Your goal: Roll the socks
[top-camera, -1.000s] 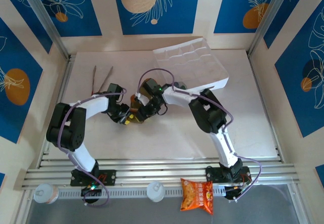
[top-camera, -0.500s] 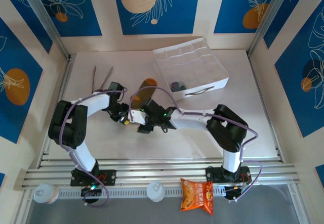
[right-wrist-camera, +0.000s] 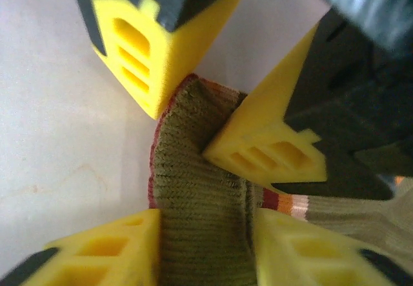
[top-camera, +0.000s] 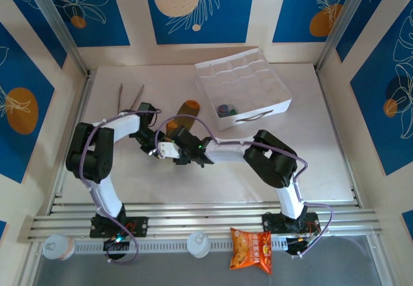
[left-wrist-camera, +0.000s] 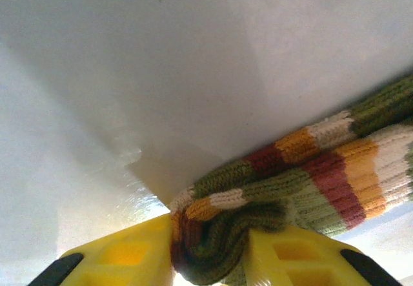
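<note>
- The striped sock [top-camera: 188, 108] lies on the table left of the middle. It runs from the tray's near left corner down to where the two arms meet.
- From above, its far end looks orange-brown.
- In the left wrist view the striped sock [left-wrist-camera: 290, 176] shows olive-green knit with bands of cream, orange and dark red. It is doubled over on itself.
- The left fingers [left-wrist-camera: 255, 257] are closed most of the way and pinch a bunched fold of the sock between the yellow pads.
- The right fingers [right-wrist-camera: 148, 244] are part open, and they grip the olive-green knit [right-wrist-camera: 200, 234] between them at the bottom of the right wrist view.
- In that same view the left fingers [right-wrist-camera: 271, 147] clamp the sock's red-edged rim just beyond the right pair, so both pairs hold the same end.
- From above, the left fingers [top-camera: 155, 148] and right fingers [top-camera: 169, 150] are tip to tip, touching or nearly so.
- The blue and green sock [top-camera: 224, 110] sits as a small bundle in the near left compartment of the white tray [top-camera: 258, 73], which stands toward the table's far right.
- A pair of thin tongs [top-camera: 129, 99] lies near the far left corner.
- An orange snack packet [top-camera: 251, 249] rests on the rail off the table's near edge.
</note>
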Controlling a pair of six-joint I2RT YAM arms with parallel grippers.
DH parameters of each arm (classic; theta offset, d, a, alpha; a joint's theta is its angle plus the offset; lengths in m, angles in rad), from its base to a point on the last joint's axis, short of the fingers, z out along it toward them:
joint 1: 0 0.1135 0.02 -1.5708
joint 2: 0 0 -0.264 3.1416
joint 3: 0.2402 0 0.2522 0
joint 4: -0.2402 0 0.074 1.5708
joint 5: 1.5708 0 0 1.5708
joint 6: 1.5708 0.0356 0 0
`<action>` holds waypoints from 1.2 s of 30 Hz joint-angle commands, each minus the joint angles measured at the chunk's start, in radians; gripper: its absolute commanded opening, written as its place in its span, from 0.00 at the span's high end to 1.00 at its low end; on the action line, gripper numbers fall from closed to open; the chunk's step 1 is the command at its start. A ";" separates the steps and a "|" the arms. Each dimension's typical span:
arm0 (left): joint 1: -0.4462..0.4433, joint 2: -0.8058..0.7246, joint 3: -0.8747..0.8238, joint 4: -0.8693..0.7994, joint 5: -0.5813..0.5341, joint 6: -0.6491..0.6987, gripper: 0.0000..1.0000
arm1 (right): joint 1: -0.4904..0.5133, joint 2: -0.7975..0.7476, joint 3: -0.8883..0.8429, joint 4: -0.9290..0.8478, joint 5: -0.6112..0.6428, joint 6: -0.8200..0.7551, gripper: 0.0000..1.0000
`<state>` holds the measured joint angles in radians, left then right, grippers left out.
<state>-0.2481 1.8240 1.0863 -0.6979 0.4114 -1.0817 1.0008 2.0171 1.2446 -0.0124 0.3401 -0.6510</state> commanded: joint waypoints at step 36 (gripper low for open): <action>0.070 -0.539 -0.354 0.001 0.128 -0.188 0.36 | -0.114 0.052 -0.049 -0.211 -0.796 0.742 1.00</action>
<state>-0.1402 1.2785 0.7639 -0.7410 0.4828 -1.2343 0.9115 2.0132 1.2160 -0.1272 -0.2764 -0.0204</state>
